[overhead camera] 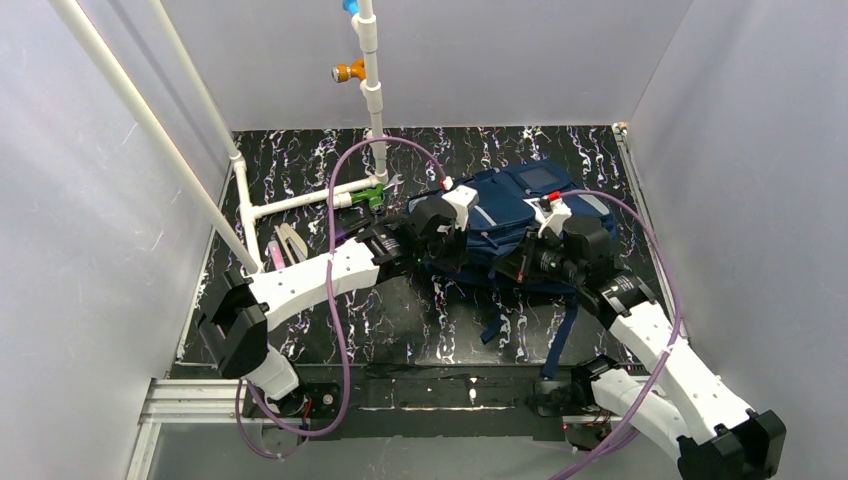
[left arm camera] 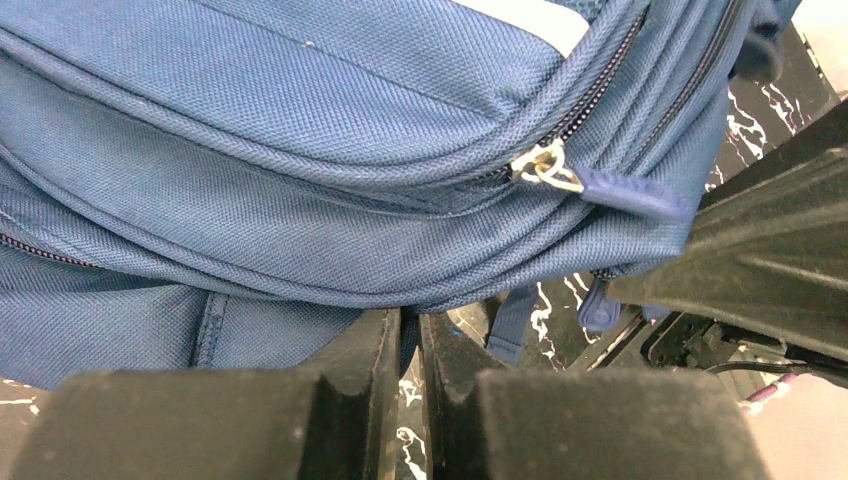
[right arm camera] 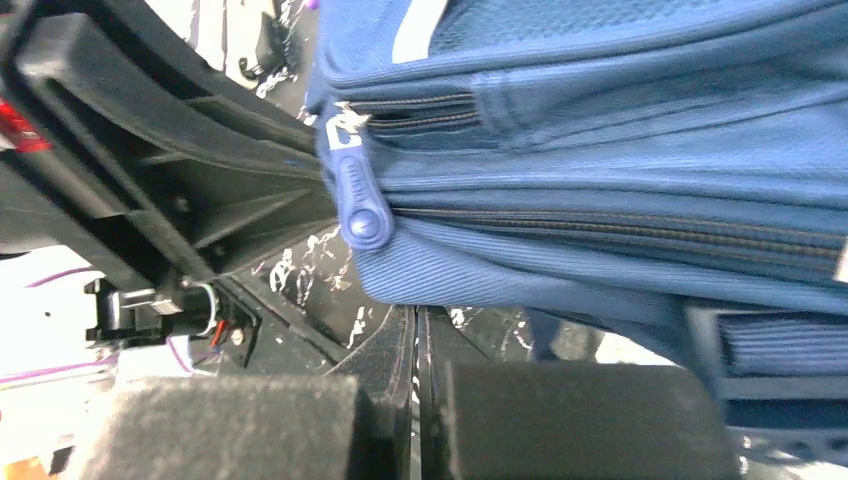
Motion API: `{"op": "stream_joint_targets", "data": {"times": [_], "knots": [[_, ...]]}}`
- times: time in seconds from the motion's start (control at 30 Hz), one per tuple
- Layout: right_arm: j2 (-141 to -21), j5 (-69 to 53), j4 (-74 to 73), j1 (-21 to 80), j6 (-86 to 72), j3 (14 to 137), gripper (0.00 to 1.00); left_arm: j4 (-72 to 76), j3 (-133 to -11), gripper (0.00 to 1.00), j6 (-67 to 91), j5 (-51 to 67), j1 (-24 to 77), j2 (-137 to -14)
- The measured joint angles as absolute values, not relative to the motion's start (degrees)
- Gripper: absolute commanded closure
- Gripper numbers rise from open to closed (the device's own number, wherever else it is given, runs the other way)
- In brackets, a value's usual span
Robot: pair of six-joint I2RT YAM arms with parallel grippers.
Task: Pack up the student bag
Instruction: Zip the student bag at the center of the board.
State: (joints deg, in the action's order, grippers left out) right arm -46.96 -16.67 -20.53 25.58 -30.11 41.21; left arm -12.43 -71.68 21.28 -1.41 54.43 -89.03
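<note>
- The student bag [overhead camera: 510, 205] lies near the desk's [overhead camera: 420, 330] far edge, right of centre.
- Your left end effector [left arm camera: 412, 330] and right end effector [right arm camera: 417, 325] are closed at its seam; whether either pinches cloth is unclear.
- It is likely soft and floppy: take the zipper pull [right arm camera: 352, 185].

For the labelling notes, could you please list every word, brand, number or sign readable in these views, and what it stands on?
No text is readable in any view.
Student bag: no legible label or brand.
Zipper pull: faint embossed marks, too blurred to read.
</note>
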Motion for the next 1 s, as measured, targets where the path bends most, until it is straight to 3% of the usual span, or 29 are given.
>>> {"op": "stream_joint_targets", "data": {"times": [0.03,0.13,0.2,0.37,0.47,0.6,0.83,1.0], "knots": [[-47.24,-16.93,-19.53,26.5,-31.29,41.12,0.99,-11.64,-70.91,1.0,21.61,-1.08,54.41,-89.03],[-48.53,-16.99,-19.16,28.03,-33.74,41.04,0.99,-9.72,-68.64,0.7,21.61,-0.47,54.41,-88.64],[-49.25,-17.06,-19.27,28.4,-35.59,40.97,0.99,-8.1,-65.67,0.56,21.02,0.01,54.33,-86.91],[-50.85,-17.43,-19.94,29.04,-40.05,40.77,0.99,-4.56,-55.59,0.42,19.38,2.87,54.63,-76.2],[-52.88,-18.44,-20.51,29.06,-42.81,40.77,0.99,-3.05,-51.88,0.44,18.13,3.25,57.17,-68.47],[-55.68,-19.53,-22.09,29.21,-46.68,40.77,0.99,0.75,-51.29,0.55,16.86,-4.1,66.3,-65.91],[-54.17,-17.41,-23.66,29.28,-56.95,40.07,0.99,2.02,-54.68,0.52,15.22,-18.48,71.79,-79.83],[-51.55,-15.59,-23.42,29.28,-62.24,38.04,0.99,1.41,-55.75,0.67,11.31,-23.81,73.28,-85.71]]}}
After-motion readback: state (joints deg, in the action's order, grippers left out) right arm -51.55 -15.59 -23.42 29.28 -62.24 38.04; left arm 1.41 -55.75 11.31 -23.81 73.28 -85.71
